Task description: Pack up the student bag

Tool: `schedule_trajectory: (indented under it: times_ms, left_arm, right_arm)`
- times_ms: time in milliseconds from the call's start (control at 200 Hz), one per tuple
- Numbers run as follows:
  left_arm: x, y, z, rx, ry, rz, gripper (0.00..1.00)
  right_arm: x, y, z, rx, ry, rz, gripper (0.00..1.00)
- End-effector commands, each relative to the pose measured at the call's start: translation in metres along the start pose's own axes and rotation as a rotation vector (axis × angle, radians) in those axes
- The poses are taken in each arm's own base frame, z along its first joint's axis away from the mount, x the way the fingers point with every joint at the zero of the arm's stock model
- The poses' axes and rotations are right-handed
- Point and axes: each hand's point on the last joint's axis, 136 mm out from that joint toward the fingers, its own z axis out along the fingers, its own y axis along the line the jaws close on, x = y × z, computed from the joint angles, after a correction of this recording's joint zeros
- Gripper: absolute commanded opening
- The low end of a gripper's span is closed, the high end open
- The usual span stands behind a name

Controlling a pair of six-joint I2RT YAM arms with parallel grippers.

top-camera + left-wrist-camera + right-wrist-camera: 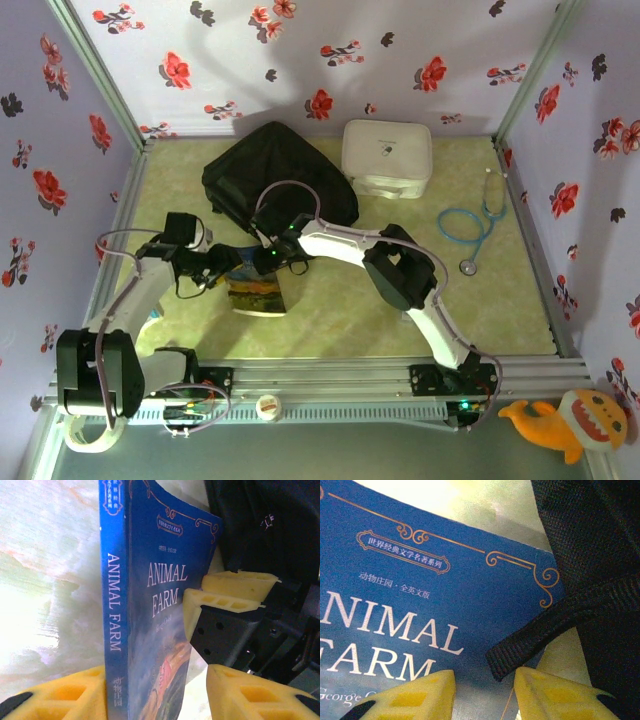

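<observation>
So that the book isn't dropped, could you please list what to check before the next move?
1. Left end effector straddles the book at its spine: ok.
2. Both left fingers touching the book: not ok, gap on one side.
3. Right end effector gripping the book: not yet.
4. Strap clear of the right end effector: not ok, its end lies right by it.
5. Student bag open to receive the book: cannot tell.
</observation>
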Motion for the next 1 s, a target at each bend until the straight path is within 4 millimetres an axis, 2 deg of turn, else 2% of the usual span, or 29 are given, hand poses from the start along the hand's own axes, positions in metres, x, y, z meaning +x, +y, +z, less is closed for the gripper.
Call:
schedule_trajectory:
  times_ms: [0,230,385,435,485,610,785,890,990]
  left_arm:
    - [-0.001,-0.022,0.003,0.104,0.017,0.011,0.44]
    - [-0.001,-0.015,0.015,0.08,0.035,0.005,0.29]
    - [-0.008,-0.005,0.008,0.005,-0.011,0.02,0.18]
    - [-0.01,-0.002,0.004,-0.024,-0.032,0.031,0.12]
    - [-0.015,-0.002,-0.004,-0.047,-0.061,0.044,0.02]
    - [-0.028,-0.007,-0.028,-0.072,-0.167,0.069,0.0]
    - [-0.044,-0.026,-0.07,-0.065,-0.305,0.104,0.0]
    - [-0.053,-0.042,-0.095,-0.043,-0.374,0.128,0.0]
    - [-0.064,-0.064,-0.115,0.019,-0.443,0.145,0.0]
  right_arm:
    - [0.04,-0.017,0.033,0.026,0.118,0.027,0.37]
    - [0.042,-0.019,0.033,0.029,0.12,0.03,0.37]
    - [0.036,-0.015,0.025,0.018,0.098,0.026,0.38]
    - [0.029,-0.012,0.019,0.014,0.075,0.024,0.38]
    - [0.02,-0.008,0.009,0.005,0.051,0.023,0.38]
    - [-0.014,0.007,-0.028,-0.04,-0.06,0.02,0.41]
    - [-0.062,0.018,-0.103,-0.119,-0.263,0.061,0.5]
    - [-0.076,0.012,-0.142,-0.14,-0.366,0.092,0.56]
    - [-0.081,-0.012,-0.17,-0.124,-0.433,0.157,0.61]
